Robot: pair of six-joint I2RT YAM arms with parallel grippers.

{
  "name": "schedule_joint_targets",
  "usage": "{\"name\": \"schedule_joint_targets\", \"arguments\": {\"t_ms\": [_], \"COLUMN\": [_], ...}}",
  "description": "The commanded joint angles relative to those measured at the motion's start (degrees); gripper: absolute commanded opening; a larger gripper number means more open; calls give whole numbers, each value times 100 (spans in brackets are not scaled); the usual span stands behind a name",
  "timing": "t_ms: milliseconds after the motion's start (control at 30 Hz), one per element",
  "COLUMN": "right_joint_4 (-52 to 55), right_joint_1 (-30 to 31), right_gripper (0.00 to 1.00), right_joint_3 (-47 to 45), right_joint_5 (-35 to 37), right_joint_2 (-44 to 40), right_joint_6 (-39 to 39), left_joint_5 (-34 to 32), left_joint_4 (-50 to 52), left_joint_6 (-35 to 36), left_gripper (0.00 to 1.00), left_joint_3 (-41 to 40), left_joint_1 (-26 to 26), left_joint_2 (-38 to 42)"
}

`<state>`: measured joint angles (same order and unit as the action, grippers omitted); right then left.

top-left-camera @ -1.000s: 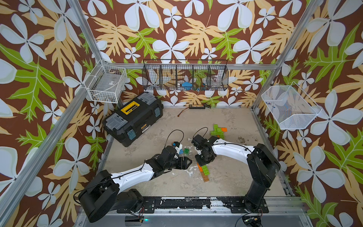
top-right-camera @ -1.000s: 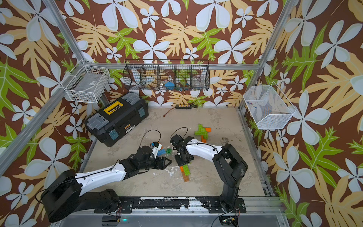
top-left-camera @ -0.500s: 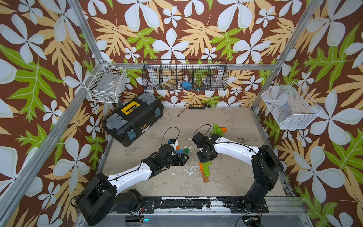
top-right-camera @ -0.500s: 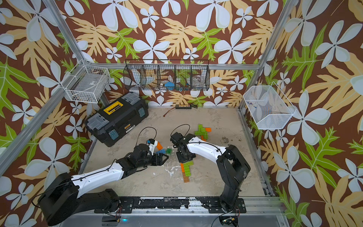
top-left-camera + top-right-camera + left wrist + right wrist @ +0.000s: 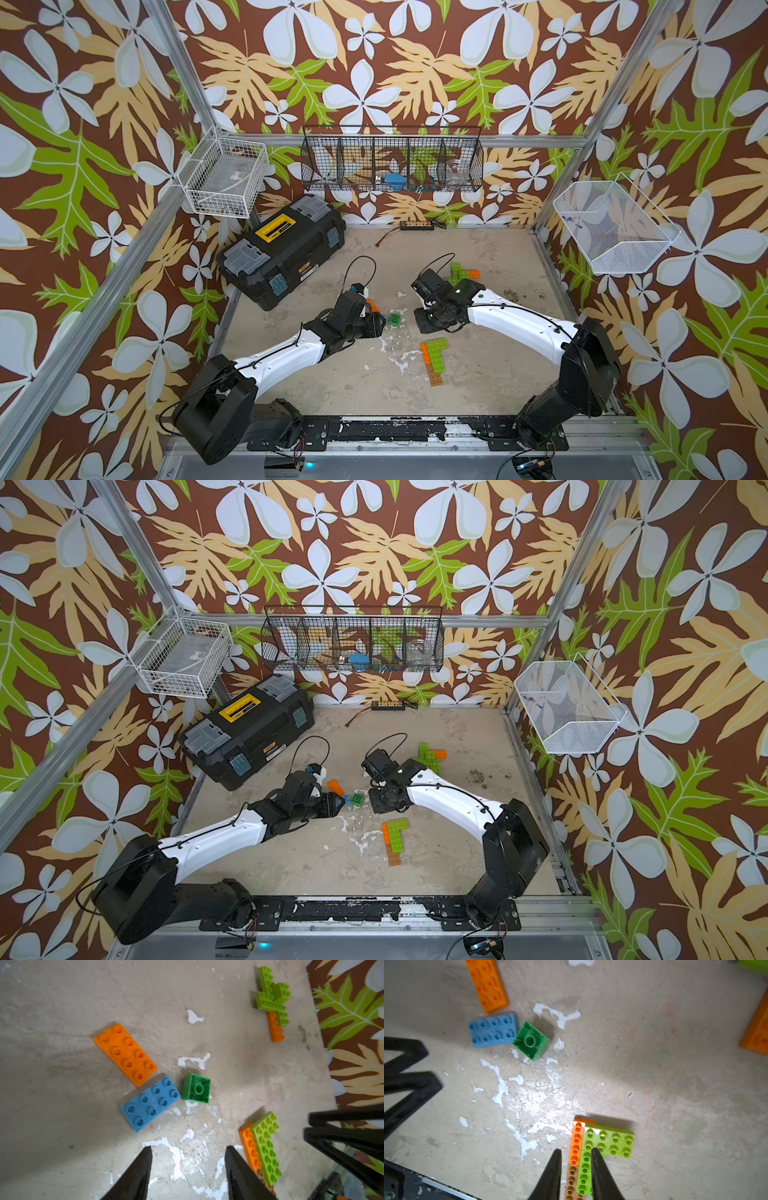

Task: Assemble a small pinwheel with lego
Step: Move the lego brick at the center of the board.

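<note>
1. Left jaws: part open with nothing between them. They hang over bare desk (image 5: 62,1147), just short of the blue plate (image 5: 150,1103).
2. Right jaws: only a narrow gap, and nothing held as far as I can tell. The tips hang over the L-shaped sub-assembly (image 5: 612,1140) of orange strip, lime plates and tan piece. They don't touch it.
3. Loose lego in a top view, just below mid-frame and a little left of centre:
   - orange plate (image 5: 335,786)
   - blue plate, just beside the orange one
   - dark green square brick (image 5: 356,798), touching or nearly touching the blue plate's end
4. The L-shaped sub-assembly lies lower centre of that frame, apart from those 3.
5. A lime-and-orange cluster (image 5: 430,756) sits right of centre, beside the right wrist.
6. Handling, my read: hard, rigid, very light plastic with smooth side walls. Expect pieces to skid on the desk or squirt out of a skewed pinch.
7. Plates lie flat with studs up and offer little edge. Pinch across the 2 long sides at mid-length, jaws square to them and low.
8. The dark green brick is taller and lies hollow side up. Take it by 2 opposite walls. It probably needs flipping before it can seat.
9. Sub-assembly: stud joints may pop if levered. Grip across the stacked overlap, not a free end.
</note>
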<state>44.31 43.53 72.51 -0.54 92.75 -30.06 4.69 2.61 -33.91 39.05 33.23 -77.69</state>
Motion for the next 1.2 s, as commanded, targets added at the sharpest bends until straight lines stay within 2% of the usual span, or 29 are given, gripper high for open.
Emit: {"name": "schedule_joint_targets", "arguments": {"t_ms": [0, 167, 367, 500, 733, 933, 1167], "right_joint_4": [-135, -126, -90, -106, -134, -125, -117], "right_joint_1": [8, 12, -43, -158, -368, -407, -459], "right_gripper": [27, 27, 28, 28, 28, 27, 27], "right_joint_3": [126, 57, -165, -378, -623, -696, -782], "right_joint_5": [-97, 18, 168, 174, 124, 147, 210], "right_joint_2": [-62, -225, -471, -689, -972, -1022, -1070], "right_joint_6": [36, 60, 98, 87, 100, 121, 56], "left_joint_5": [-209, -290, -205, -120, 274, 542, 835], "left_joint_4": [367, 679, 886, 929, 961, 944, 907], "left_joint_6": [269, 482, 657, 697, 823, 861, 612], "left_gripper": [53, 54, 56, 54, 39, 26, 25], "left_joint_3": [321, 1125, 1780, 1977, 2225, 2483, 3024], "left_joint_1": [-294, -633, -634, -633, -592, -276, 320], "left_joint_2": [-398, -1372, -2193, -2468, -2864, -3165, -3575]}}
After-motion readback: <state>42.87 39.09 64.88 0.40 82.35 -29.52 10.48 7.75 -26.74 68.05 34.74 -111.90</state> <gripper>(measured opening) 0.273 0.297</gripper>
